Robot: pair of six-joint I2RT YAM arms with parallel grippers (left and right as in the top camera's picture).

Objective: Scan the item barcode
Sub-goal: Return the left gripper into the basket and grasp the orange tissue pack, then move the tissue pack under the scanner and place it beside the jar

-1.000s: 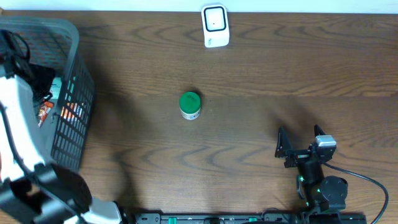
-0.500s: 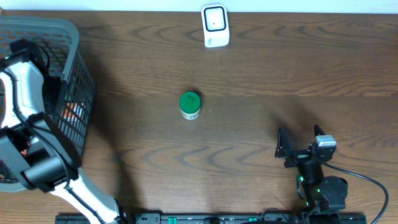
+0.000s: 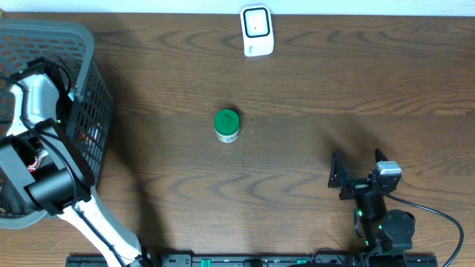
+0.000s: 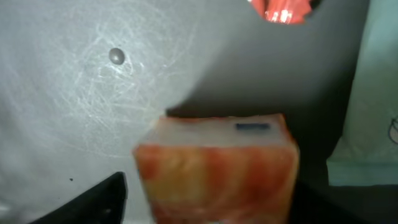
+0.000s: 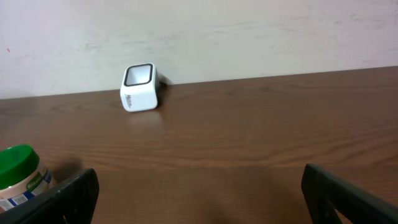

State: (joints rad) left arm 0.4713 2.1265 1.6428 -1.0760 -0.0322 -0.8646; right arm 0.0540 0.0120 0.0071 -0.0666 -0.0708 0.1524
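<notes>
From the overhead view my left arm reaches down into the grey basket (image 3: 93, 89) at the left end of the bench (image 3: 334, 89). On the left wrist view the left gripper (image 4: 211, 186) hangs over an orange-and-red box (image 4: 214, 168) with a pale top that lies on the basket's scratched grey floor. The jaws are spread to either side of this box. I can see a sliver of floor between the left finger and the box, but the right side is too dark to judge contact. A red packet (image 4: 280, 9) shows at the top edge and a pale pack (image 4: 373, 112) stands just right of the box.

The right gripper (image 3: 358, 167) is held raised at the near right of the bench, jaws spread wide with nothing between them. The white scanner (image 3: 257, 31) stands at the far edge, and a green-lidded jar (image 3: 226, 124) stands mid-bench, well apart from both.
</notes>
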